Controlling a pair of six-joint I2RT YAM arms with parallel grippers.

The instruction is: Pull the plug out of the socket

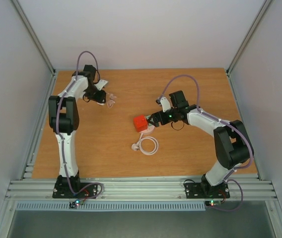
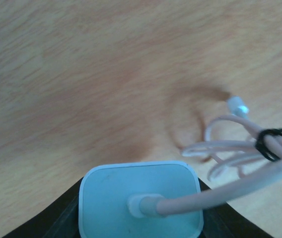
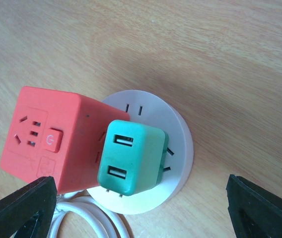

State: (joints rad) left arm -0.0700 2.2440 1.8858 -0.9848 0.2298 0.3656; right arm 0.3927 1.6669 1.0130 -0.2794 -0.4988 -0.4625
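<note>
Two plugs, a red cube (image 3: 46,144) and a green adapter (image 3: 128,158), sit on the socket (image 3: 178,131) mid-table, with a white cord (image 1: 149,145) coiled just beside. Your right gripper (image 3: 141,206) faces them, jaws spread wide. Your left gripper (image 2: 141,220), far left, pinches a white block (image 2: 131,186) trailing a cable (image 2: 240,181).

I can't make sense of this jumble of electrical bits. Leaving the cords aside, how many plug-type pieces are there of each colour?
Red: 1, the red cube
Green: 1, the green adapter
White: 2, the round socket and the white charger block
Total: 4
</note>
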